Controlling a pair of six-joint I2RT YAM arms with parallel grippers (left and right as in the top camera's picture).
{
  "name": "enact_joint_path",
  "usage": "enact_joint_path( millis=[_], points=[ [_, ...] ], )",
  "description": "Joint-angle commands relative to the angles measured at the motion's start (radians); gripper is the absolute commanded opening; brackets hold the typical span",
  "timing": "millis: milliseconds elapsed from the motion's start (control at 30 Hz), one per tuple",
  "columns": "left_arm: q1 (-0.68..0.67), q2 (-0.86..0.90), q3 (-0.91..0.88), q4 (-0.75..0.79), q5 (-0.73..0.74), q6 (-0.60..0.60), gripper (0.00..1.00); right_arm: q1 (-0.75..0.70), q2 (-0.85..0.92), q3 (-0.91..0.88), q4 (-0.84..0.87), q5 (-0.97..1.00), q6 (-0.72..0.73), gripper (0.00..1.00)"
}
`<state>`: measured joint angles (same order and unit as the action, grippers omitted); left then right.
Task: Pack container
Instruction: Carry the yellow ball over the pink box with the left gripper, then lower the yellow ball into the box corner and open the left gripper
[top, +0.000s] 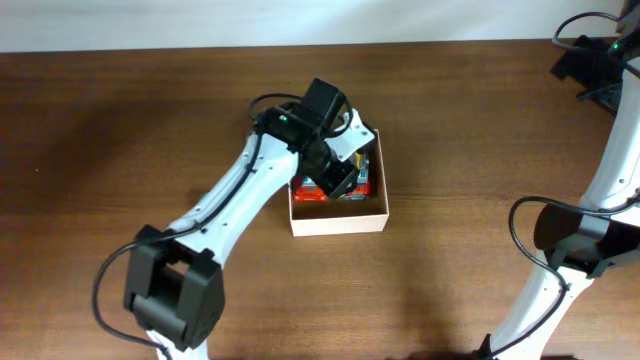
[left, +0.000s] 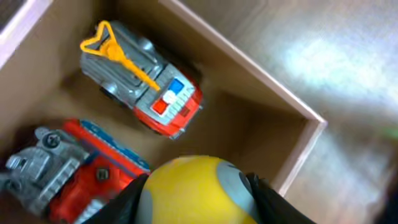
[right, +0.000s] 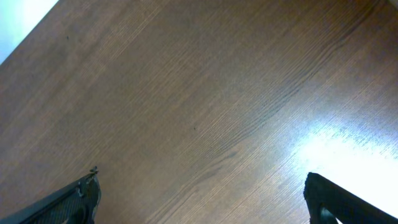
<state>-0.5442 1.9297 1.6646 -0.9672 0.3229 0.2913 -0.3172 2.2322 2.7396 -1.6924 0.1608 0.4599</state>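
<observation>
The container (top: 340, 222) is a square white-walled box with tan cardboard inside, at mid-table. My left gripper (top: 335, 175) hangs over it, shut on a yellow ball with grey patches (left: 198, 190). In the left wrist view the container's wall (left: 292, 102) encloses a grey-and-red toy truck with a yellow ladder (left: 140, 87) and a red-and-grey toy car (left: 68, 168). The ball hovers above the box interior near the red car. My right gripper (right: 202, 199) is open and empty over bare wood at the far right.
The brown wooden table (top: 120, 130) surrounds the box. The right arm's base and cables (top: 575, 240) stand at the right edge, the left arm's base (top: 170, 290) at the front left. A white wall strip (top: 300, 20) runs along the far edge.
</observation>
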Motion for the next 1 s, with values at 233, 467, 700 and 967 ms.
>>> enact_joint_path(
  millis=[233,467,700,967],
  points=[
    [-0.008,0.115,0.004,0.018,0.037,0.001,0.42,0.003,-0.016,0.008,-0.006,0.016,0.006,0.99],
    [-0.024,0.118,0.004,0.040,0.073,0.001,0.42,0.003,-0.016,0.008,-0.006,0.016,0.006,0.99],
    [-0.066,0.118,0.004,0.051,0.114,0.001,0.42,0.003,-0.016,0.008,-0.006,0.016,0.006,0.99],
    [-0.104,0.118,0.004,0.063,0.114,0.001,0.42,0.003,-0.016,0.008,-0.006,0.016,0.005,0.99]
  ],
)
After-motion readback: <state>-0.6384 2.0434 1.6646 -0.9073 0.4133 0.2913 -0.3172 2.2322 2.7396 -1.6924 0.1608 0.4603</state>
